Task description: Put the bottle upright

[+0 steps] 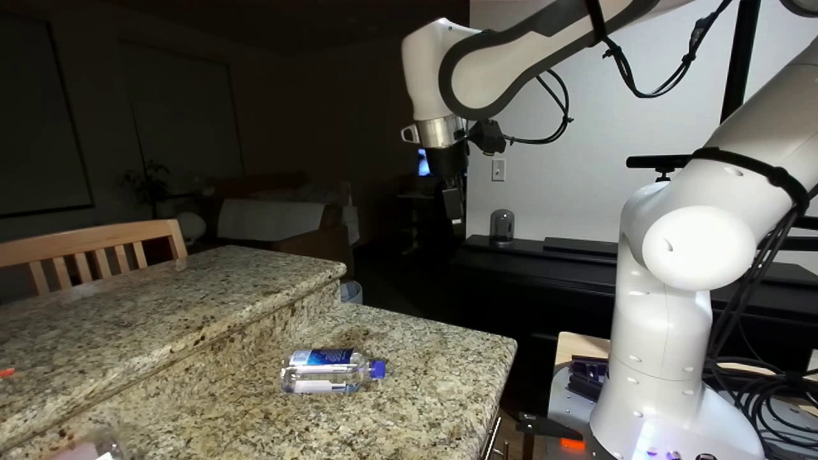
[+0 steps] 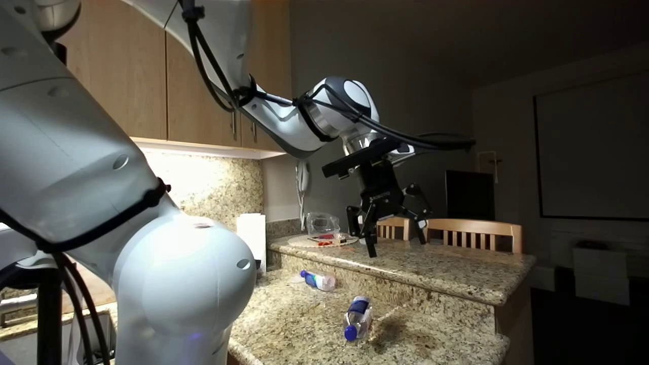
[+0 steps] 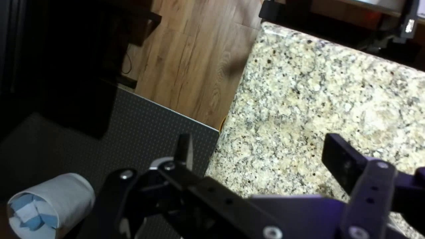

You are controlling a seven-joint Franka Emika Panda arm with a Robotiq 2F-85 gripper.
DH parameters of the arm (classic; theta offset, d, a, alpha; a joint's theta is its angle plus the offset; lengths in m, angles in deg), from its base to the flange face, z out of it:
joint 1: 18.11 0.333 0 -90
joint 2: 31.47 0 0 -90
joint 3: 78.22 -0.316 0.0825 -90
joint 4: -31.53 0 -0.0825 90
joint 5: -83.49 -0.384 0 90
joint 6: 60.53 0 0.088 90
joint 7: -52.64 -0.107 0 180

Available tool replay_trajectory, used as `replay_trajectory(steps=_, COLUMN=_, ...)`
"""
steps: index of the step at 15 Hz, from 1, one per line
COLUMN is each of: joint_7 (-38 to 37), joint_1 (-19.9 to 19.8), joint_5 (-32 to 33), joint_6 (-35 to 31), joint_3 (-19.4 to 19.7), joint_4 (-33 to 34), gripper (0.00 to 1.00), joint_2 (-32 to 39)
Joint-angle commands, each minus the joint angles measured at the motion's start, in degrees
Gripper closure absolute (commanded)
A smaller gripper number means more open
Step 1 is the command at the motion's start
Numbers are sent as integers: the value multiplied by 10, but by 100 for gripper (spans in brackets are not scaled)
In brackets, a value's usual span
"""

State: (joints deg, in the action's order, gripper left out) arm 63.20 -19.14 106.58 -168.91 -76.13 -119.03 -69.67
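A clear bottle (image 1: 329, 370) with a blue cap and blue label lies on its side on the lower granite counter (image 1: 409, 415); it also shows in an exterior view (image 2: 357, 319), cap toward the camera. Another clear bottle (image 2: 318, 280) with a blue cap lies on its side farther back, by the raised ledge. I see no clear red-pink band on either. My gripper (image 2: 398, 247) is open and empty, high above the counter, and also shows in an exterior view (image 1: 454, 203). In the wrist view the open fingers (image 3: 258, 149) hang over the counter's edge; no bottle shows there.
A raised granite ledge (image 2: 431, 263) borders the lower counter. On it stand a clear container (image 2: 323, 224) and a round mat (image 2: 299, 242) with small red items. A white bin (image 3: 63, 202) stands on the floor beyond the counter's edge. Chairs (image 2: 471, 230) stand behind.
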Motion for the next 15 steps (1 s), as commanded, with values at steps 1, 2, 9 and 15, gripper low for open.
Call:
replay_trajectory(steps=1, joint_7=75, joint_1=0, joint_5=58, joint_6=-37, joint_3=25, joint_4=-20, gripper=0, joint_2=-15)
replay_trajectory(steps=2, joint_7=82, joint_1=0, joint_5=59, joint_6=-41, joint_3=31, joint_4=-18, gripper=0, joint_2=-15)
replay_trajectory(steps=9, joint_7=50, joint_1=-1, joint_5=42, joint_6=-22, joint_3=21, joint_4=-4, gripper=0, joint_2=-1)
replay_trajectory(steps=15, joint_7=50, joint_1=-1, joint_5=42, joint_6=-22, joint_3=21, joint_4=-4, gripper=0, joint_2=-1)
